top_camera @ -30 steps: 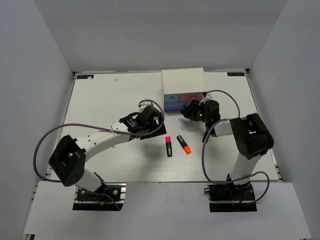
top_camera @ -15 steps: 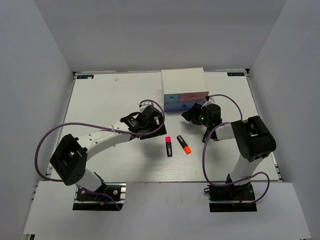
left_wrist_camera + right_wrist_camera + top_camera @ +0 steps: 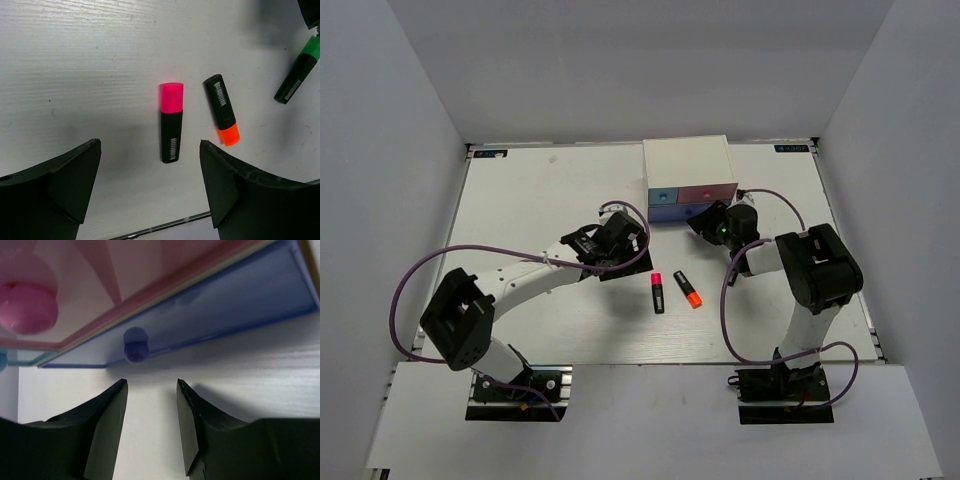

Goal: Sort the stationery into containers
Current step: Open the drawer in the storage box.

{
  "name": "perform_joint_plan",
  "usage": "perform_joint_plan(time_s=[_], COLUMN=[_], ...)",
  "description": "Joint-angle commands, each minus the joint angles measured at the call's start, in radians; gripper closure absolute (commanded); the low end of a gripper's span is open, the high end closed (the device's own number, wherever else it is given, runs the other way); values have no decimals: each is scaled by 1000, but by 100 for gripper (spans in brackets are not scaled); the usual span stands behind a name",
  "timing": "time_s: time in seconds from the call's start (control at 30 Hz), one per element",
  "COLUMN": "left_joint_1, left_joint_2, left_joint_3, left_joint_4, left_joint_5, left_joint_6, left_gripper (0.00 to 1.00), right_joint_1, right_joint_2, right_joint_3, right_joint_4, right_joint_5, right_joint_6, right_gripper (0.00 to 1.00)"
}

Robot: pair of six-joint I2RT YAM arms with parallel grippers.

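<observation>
Left tool [image 3: 150,150]: we see its jaws wide apart and empty, hovering over the counter [image 3: 75,60].
Pink highlighter [image 3: 171,122]: we find it lying flat on the counter, under the gap of the left tool.
Orange highlighter [image 3: 222,110]: it lies just beside the pink one without touching it, with its cap pointing the opposite way.
Green highlighter [image 3: 298,70]: it lies flat on the counter, off toward the right arm, and the edge of the left wrist view cuts off part of it.
Right tool [image 3: 151,385]: we see its jaws apart by a narrow gap with nothing between them. It sits low, facing the blue-violet drawer [image 3: 215,305], whose round knob [image 3: 135,345] is just beyond the fingertips and untouched.
Cabinet [image 3: 688,160]: it is white and stands at the far side of the counter.
Drawers: we see the light blue drawer [image 3: 663,197] and the pink drawer [image 3: 705,193] side by side above the wide blue-violet one.
</observation>
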Motion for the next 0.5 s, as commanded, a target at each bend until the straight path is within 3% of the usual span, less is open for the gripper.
perform_joint_plan(time_s=[0.0,0.4,0.47], left_joint_1=[4,4,4], left_joint_2=[1,47,47], left_joint_3=[44,82,82], left_joint_4=[-7,-16,-16], left_joint_5=[22,22,22], left_joint_6=[2,20,20], left_gripper=[10,10,10], right_joint_1=[12,47,47], right_joint_2=[34,100,106], right_joint_3=[61,144,147], right_joint_4=[61,56,49], right_joint_5=[58,109,124], right_joint_6=[42,46,49], right_gripper=[50,49,53])
